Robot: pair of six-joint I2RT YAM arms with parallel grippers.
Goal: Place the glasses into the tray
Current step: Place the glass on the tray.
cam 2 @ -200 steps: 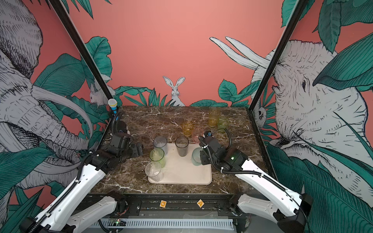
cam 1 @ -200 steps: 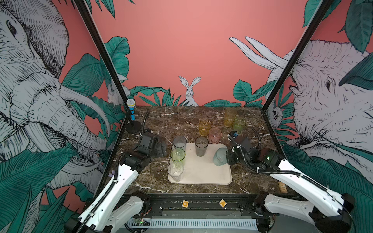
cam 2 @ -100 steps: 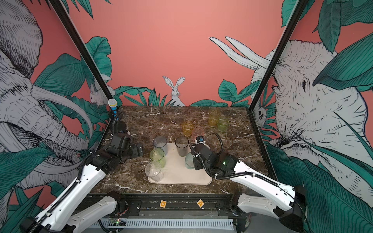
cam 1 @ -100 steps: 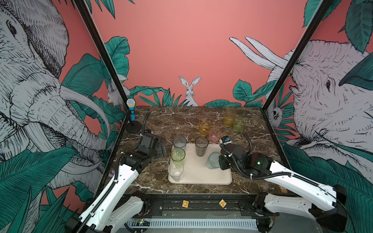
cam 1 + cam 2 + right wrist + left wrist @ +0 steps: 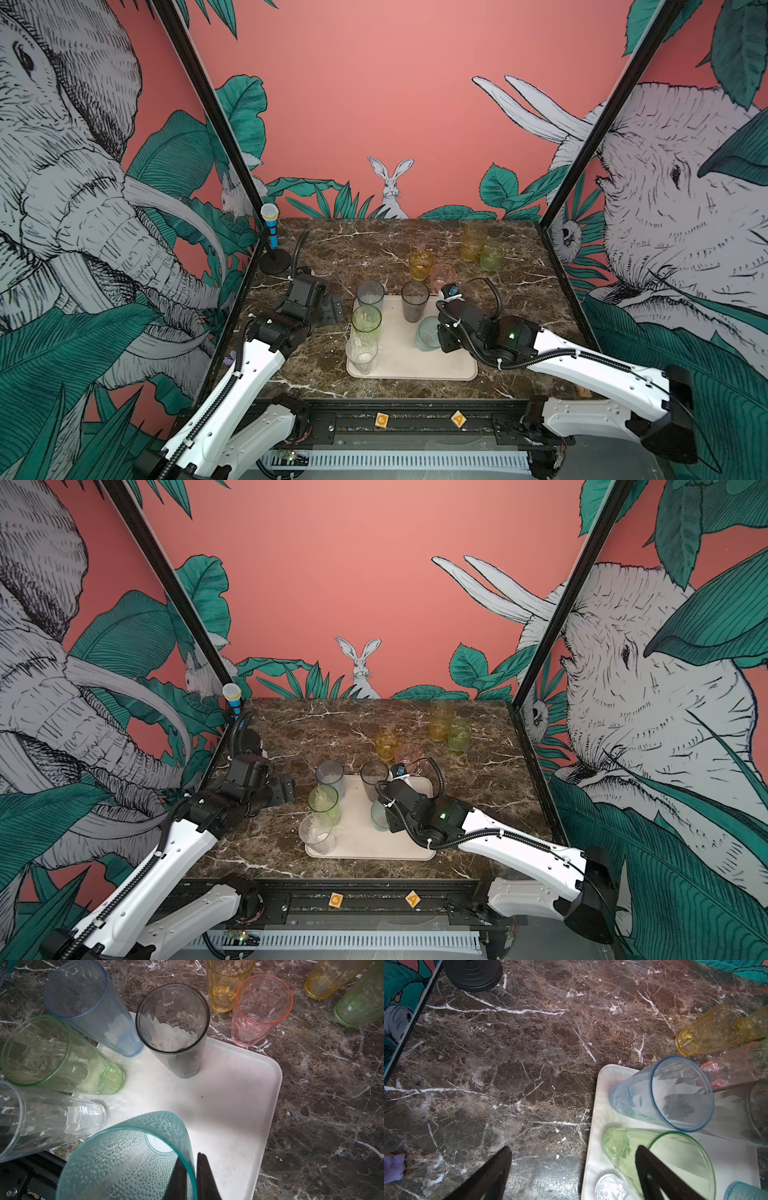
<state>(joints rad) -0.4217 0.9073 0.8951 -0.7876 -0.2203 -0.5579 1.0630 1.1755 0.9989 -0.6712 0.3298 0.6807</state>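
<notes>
My right end effector point(image 5: 190, 1159) pinched the rim of the frosted teal tumbler point(image 5: 124, 1157) over the middle of the tray point(image 5: 239, 1095). My left end effector point(image 5: 574, 1147) hung spread above the worktop point(image 5: 508, 1053), off the tray's left edge.

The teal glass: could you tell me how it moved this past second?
Shut on the teal glass, the right gripper carried it leftward from the right edge of the tray toward its middle. The open left gripper and the other glasses stayed put.
</notes>
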